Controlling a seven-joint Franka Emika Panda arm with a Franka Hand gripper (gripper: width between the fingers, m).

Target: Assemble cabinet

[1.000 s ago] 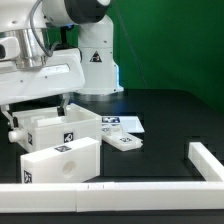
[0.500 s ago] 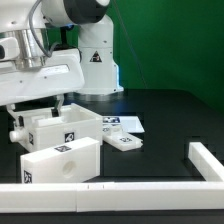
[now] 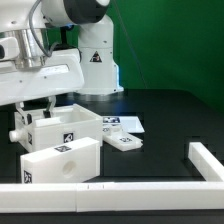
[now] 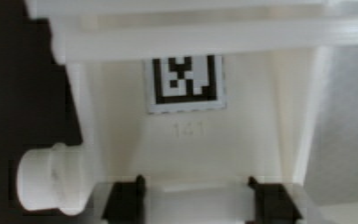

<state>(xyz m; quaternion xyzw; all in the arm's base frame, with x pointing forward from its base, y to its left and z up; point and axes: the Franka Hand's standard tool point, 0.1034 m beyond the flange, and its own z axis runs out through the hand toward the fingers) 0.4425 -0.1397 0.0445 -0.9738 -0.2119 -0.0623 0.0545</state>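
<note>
The cabinet's open white box (image 3: 78, 126) lies on the black table at the exterior view's left, with a round white knob (image 3: 17, 133) on its side. A closed white cabinet part (image 3: 62, 160) with marker tags lies just in front of it. My gripper (image 3: 42, 112) hangs over the open box's left end. In the wrist view the gripper (image 4: 197, 198) is partly closed, its black fingertips (image 4: 131, 196) on either side of a white part of the box. A tag (image 4: 188, 78) on the box's inner face and the knob (image 4: 48, 180) show there.
The marker board (image 3: 118, 124) lies right of the box, with a small white tagged part (image 3: 126, 142) beside it. A long low white rail (image 3: 110, 190) runs along the front and turns up at the right (image 3: 205, 160). The white robot base (image 3: 95, 60) stands behind.
My gripper has partly closed, staying in place over the open box. The parts have not moved.
</note>
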